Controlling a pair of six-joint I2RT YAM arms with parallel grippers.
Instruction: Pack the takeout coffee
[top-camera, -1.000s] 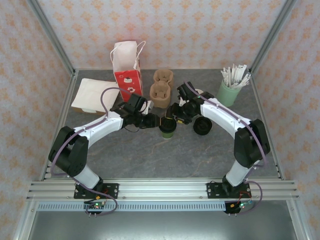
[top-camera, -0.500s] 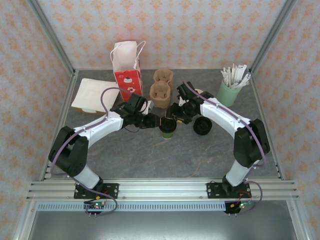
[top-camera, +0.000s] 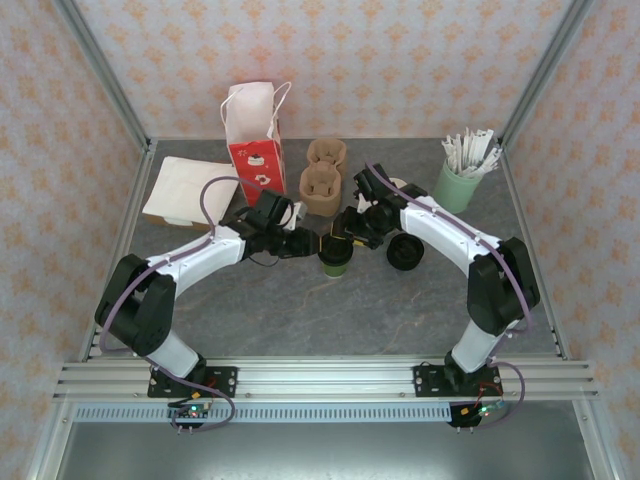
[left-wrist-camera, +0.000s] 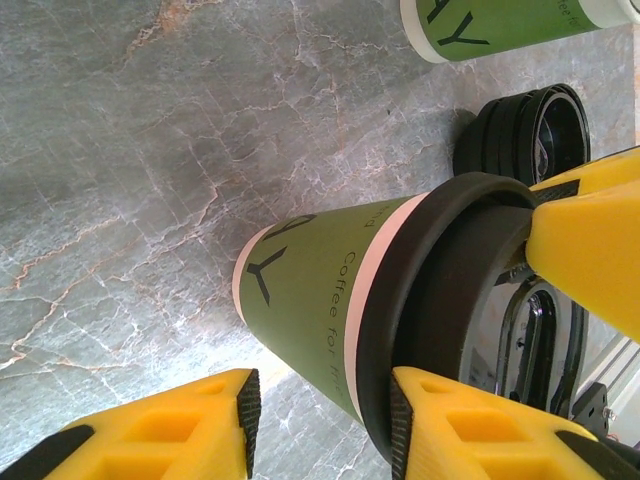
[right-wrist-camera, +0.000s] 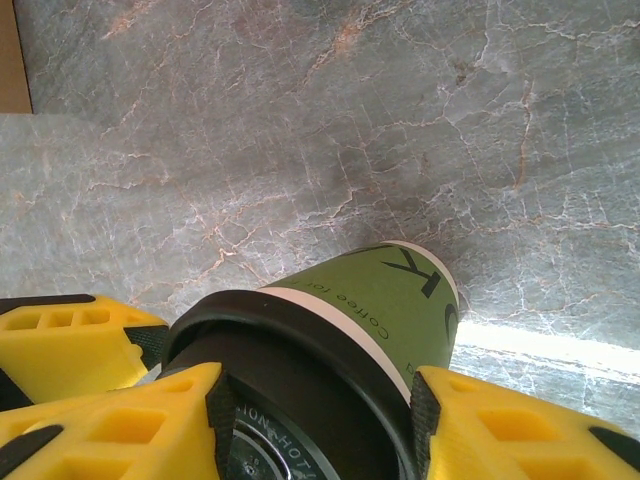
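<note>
A dark green takeout coffee cup (top-camera: 335, 262) (left-wrist-camera: 300, 300) (right-wrist-camera: 400, 290) stands mid-table with a black lid (left-wrist-camera: 430, 290) (right-wrist-camera: 280, 340) on its rim. My right gripper (top-camera: 345, 238) (right-wrist-camera: 320, 420) comes from above, part open at the lid's edge. My left gripper (top-camera: 308, 243) (left-wrist-camera: 320, 430) sits beside the cup and is open. One pad touches the lid's rim, the other stands apart from the cup wall. Another green cup (left-wrist-camera: 500, 25) stands farther back. A stack of black lids (top-camera: 405, 252) (left-wrist-camera: 530, 120) rests to the right.
Two brown pulp carriers (top-camera: 322, 188) (top-camera: 327, 152) stand behind the cup. A red and white paper bag (top-camera: 255, 140) stands at the back left, beside a flat cream bag (top-camera: 190, 190). A mint cup of white sticks (top-camera: 458, 185) is at the back right.
My right gripper's jaws have narrowed a little at the lid. The cup and the left arm have barely moved.
</note>
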